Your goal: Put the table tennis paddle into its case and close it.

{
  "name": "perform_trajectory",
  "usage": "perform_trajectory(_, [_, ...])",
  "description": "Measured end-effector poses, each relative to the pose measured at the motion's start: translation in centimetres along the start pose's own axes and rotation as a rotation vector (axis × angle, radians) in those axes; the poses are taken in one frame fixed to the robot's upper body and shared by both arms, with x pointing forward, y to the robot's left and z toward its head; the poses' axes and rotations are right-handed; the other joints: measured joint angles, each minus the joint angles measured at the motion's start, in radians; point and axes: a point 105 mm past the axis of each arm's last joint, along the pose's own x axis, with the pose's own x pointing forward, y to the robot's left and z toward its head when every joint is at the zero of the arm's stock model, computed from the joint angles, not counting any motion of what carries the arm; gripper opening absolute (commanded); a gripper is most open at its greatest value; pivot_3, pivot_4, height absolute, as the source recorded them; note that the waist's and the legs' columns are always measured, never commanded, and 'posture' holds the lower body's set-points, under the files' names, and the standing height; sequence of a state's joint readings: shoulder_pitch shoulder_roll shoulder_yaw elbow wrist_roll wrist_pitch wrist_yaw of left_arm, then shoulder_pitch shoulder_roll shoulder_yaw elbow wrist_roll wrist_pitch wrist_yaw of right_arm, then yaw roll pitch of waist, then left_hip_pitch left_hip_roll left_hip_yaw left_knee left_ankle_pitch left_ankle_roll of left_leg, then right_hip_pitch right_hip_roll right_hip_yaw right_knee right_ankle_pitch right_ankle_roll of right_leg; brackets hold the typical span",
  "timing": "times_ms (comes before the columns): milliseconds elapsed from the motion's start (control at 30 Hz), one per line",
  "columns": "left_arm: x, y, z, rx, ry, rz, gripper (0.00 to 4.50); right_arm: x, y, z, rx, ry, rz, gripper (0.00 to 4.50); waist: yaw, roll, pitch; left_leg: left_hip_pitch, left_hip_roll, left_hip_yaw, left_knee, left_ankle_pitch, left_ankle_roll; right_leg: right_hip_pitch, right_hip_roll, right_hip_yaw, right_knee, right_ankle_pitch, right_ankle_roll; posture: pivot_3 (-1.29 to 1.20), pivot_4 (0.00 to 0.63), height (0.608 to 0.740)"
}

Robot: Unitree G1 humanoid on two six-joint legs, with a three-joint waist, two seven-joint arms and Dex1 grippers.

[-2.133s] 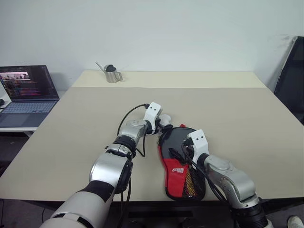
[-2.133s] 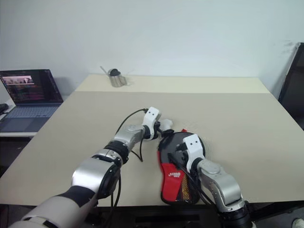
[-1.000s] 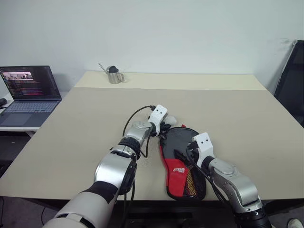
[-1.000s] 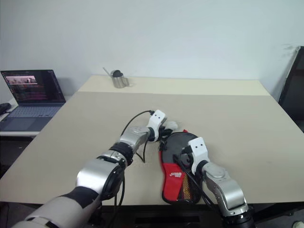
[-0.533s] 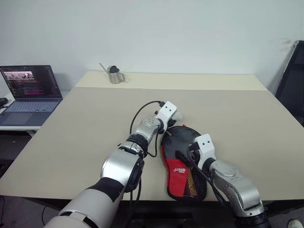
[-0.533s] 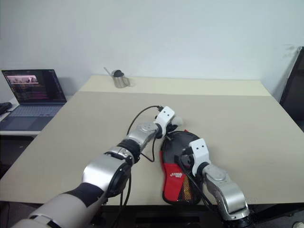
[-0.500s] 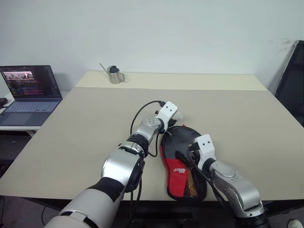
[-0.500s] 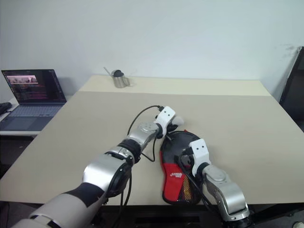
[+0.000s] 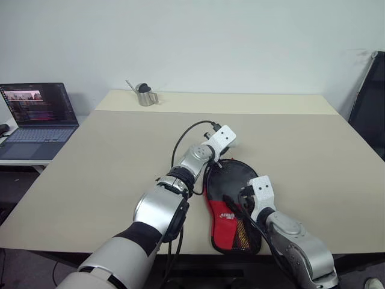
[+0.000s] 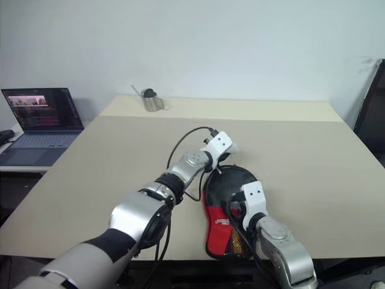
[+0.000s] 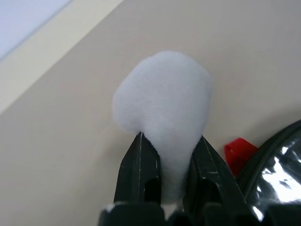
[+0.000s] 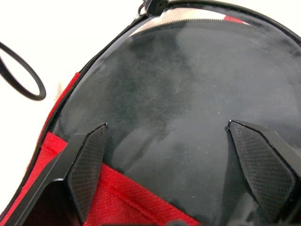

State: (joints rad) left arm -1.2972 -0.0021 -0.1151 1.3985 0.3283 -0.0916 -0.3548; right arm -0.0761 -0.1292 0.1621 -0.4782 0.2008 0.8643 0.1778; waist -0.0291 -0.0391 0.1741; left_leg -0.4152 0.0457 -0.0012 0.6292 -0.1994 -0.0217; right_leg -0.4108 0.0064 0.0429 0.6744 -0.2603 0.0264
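The left gripper (image 11: 165,165) is clamped on a soft white fluffy tuft (image 11: 162,101) beside the round end of the black-and-red paddle-shaped fabric case (image 9: 231,201), which lies on the beige table (image 9: 108,150). The right gripper (image 12: 181,169) hovers spread wide above the case.

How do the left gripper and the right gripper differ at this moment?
The left gripper is shut on a white fluffy tuft; the right gripper is open and holds nothing. The left gripper sits at the far, rounded end of the case, over the table; the right gripper hangs over the case's glossy black face. Both have two black fingers.
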Motion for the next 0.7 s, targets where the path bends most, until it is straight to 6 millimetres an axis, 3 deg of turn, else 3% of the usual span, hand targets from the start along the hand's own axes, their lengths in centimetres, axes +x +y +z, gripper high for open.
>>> perform_trajectory(167, [0.1, 0.0, 0.7, 0.101, -0.013, 0.016, 0.26, -0.3, 0.6, -0.2, 0.018, -0.006, 0.004, 4.50, 0.000, 0.000, 0.000, 0.000, 0.000, 0.000, 0.000, 0.000, 0.000, 0.000, 0.000, 0.000, 0.000, 0.000, 0.000, 0.00, 0.150, 0.740])
perform_trajectory(467, [0.9, -2.1, 2.9, 0.256, -0.061, -0.002, 0.26, -0.8, 1.3, -0.4, 0.039, -0.010, -0.008, 4.50, 0.000, 0.000, 0.000, 0.000, 0.000, 0.000, 0.000, 0.000, -0.001, 0.000, 0.000, 0.000, -0.001, 0.000, 0.000, 0.00, 0.150, 0.740])
perform_trajectory(700, [1.2, -3.6, 3.9, 0.283, -0.081, -0.040, 0.26, -0.9, 1.3, -0.4, 0.040, -0.006, -0.014, 4.50, 0.000, -0.001, 0.000, -0.001, 0.000, 0.000, -0.001, -0.001, -0.002, 0.000, 0.000, 0.000, -0.004, 0.000, 0.000, 0.00, 0.150, 0.740])
